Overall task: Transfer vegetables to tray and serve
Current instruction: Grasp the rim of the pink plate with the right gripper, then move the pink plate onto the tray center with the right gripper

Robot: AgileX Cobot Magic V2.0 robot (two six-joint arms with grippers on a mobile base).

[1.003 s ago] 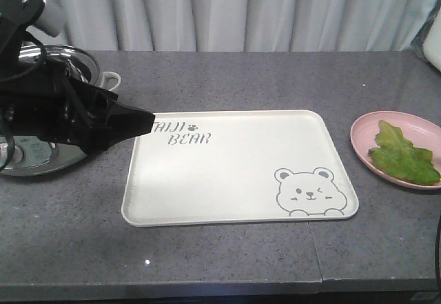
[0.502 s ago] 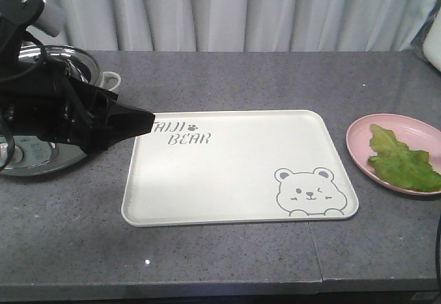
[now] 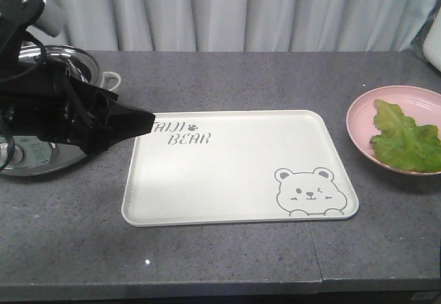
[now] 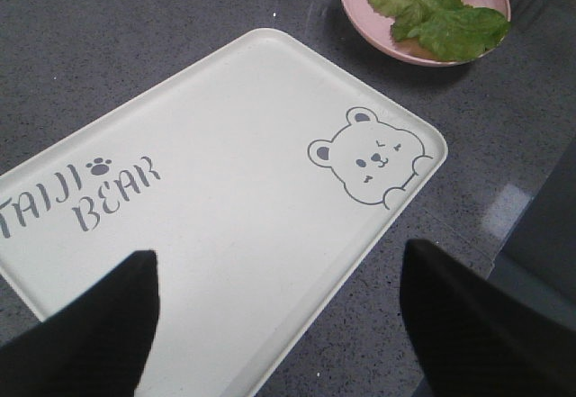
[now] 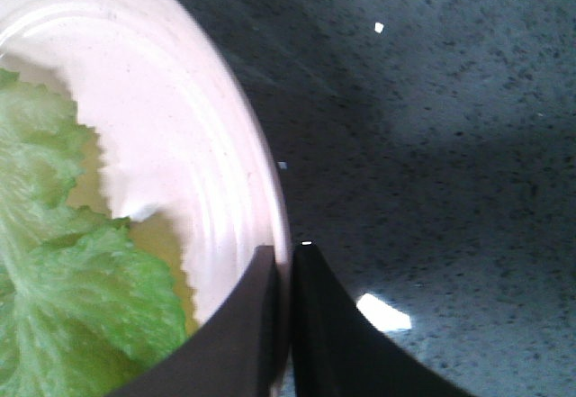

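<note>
The vegetables, one crinkled green lettuce leaf (image 3: 405,140) (image 4: 432,19) (image 5: 63,325), lie on a round pink plate (image 3: 365,114) (image 4: 360,14) (image 5: 180,136) at the far right. The plate hangs tilted above the counter, with a shadow under it. My right gripper (image 5: 283,253) is shut on the plate's rim, one finger inside and one outside; it is out of frame in the front view. The cream-white tray (image 3: 234,173) (image 4: 234,163) with the bear drawing lies flat mid-counter. My left gripper (image 3: 141,121) (image 4: 279,257) stands open over the tray's left edge, holding nothing.
A metal pot (image 3: 34,156) with a white handle (image 3: 110,80) sits at the far left behind my left arm. Grey speckled counter (image 3: 227,256) surrounds the tray, its front edge near the bottom. A pale curtain (image 3: 241,7) hangs behind.
The pink plate with the leaf has risen off the counter and tilted toward the camera, held by my right gripper. The left arm and the tray have not moved.
</note>
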